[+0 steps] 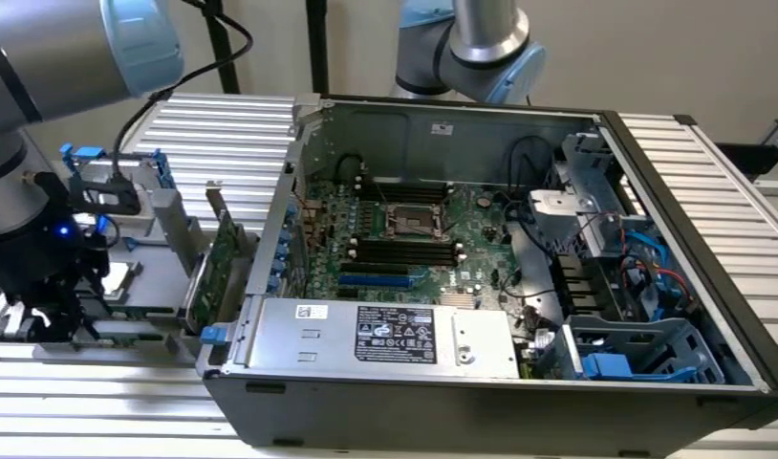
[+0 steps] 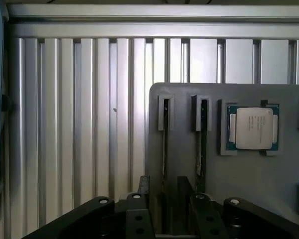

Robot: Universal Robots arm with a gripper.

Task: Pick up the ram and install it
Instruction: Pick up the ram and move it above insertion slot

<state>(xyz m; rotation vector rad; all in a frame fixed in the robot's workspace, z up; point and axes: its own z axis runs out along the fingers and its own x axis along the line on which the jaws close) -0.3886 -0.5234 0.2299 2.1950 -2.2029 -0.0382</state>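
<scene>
One open case [image 1: 491, 402] took up the middle and the exterior view's right, its motherboard [image 1: 485, 239] carrying four black slots [image 1: 402, 253]. At that view's left sat one grey holder [image 1: 160, 273] with one tall green card [image 1: 217, 273] upright beside the case. The gripper [image 1: 38, 320] hung low at the far lower left; it was released. In the wrist view, the holder's two grooves each held a thin board edge-on: the ram [image 2: 165, 144] and a second stick [image 2: 202, 144], just beside one processor [image 2: 251, 128].
</scene>
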